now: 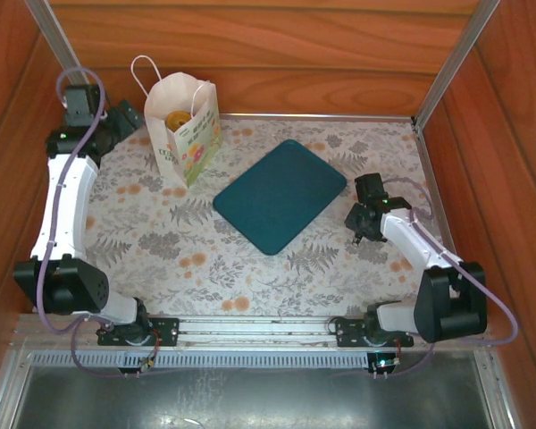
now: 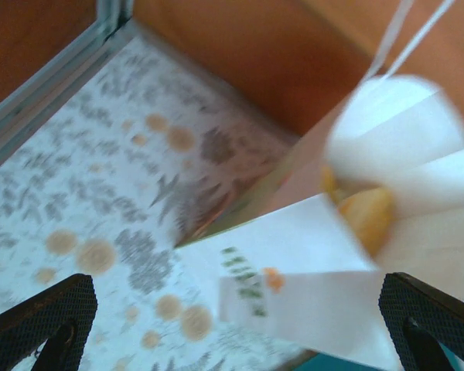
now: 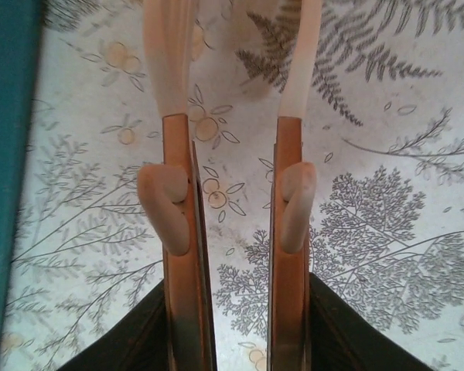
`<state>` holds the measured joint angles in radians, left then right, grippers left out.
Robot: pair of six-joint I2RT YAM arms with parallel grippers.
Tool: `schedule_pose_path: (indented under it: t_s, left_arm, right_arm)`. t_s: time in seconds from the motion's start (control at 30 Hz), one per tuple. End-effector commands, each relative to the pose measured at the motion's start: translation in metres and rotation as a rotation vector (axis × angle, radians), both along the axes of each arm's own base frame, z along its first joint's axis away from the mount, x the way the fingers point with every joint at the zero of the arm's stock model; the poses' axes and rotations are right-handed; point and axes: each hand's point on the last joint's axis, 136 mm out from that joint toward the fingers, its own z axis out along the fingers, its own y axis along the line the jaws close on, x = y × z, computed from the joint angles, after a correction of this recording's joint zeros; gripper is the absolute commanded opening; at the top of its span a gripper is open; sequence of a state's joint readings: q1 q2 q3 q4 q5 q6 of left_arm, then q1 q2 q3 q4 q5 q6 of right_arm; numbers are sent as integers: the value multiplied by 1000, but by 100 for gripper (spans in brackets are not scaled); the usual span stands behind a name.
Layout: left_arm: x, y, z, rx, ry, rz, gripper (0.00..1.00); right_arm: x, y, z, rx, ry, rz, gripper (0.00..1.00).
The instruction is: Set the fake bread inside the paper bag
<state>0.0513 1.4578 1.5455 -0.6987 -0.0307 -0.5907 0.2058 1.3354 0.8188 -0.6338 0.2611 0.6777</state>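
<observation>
The paper bag [image 1: 186,125] stands upright at the back left of the table, white with green lettering and cord handles. Golden-orange fake bread [image 1: 177,118] lies inside its open top. My left gripper [image 1: 129,121] hovers just left of the bag. In the blurred left wrist view my left gripper [image 2: 236,297] is open, with the paper bag [image 2: 309,263] and the fake bread [image 2: 369,214] beyond its fingers. My right gripper [image 1: 368,192] is low over the cloth to the right of the tray. In the right wrist view it [image 3: 236,309] is partly open around metal tongs [image 3: 178,255] whose white tips hold nothing.
A dark teal tray [image 1: 281,192] lies bare in the middle of the flowered cloth; its edge [image 3: 8,154] shows left of the tongs. Wooden walls close in the back and both sides. A metal rail runs along the near edge.
</observation>
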Motion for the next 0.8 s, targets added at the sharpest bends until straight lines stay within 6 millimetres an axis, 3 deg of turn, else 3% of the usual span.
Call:
schedule_pose_path:
  t_s: [0.0,0.13,0.3,0.37,0.4,0.57,0.67,0.77]
  left_arm:
    - [-6,12,-9,70,-10,27,100]
    - [-15,16,-37,96,38,33,100]
    - [-23,23,-51,148,19,52,100]
    - [-25,27,-54,180,-24,57,100]
    - [-26,28,-55,197,-55,60,100]
    - [-30,33,-59,291,-219,58,100]
    - [-34,40,-78,356,-187,61,100]
    - [-32,41,-109,411,-121,30,100]
  right_arm:
    - [8,0,-14,54,-12,-74,43]
    - [5,-1,-36,66,52,-96,53]
    - [6,6,-49,106,87,-78,70]
    - [9,10,-47,129,78,-54,82]
    - [12,13,-43,143,65,-39,97]
    - [32,21,-1,173,-43,16,100]
    - [45,17,42,143,-148,29,100]
    - [60,-2,81,38,-284,16,100]
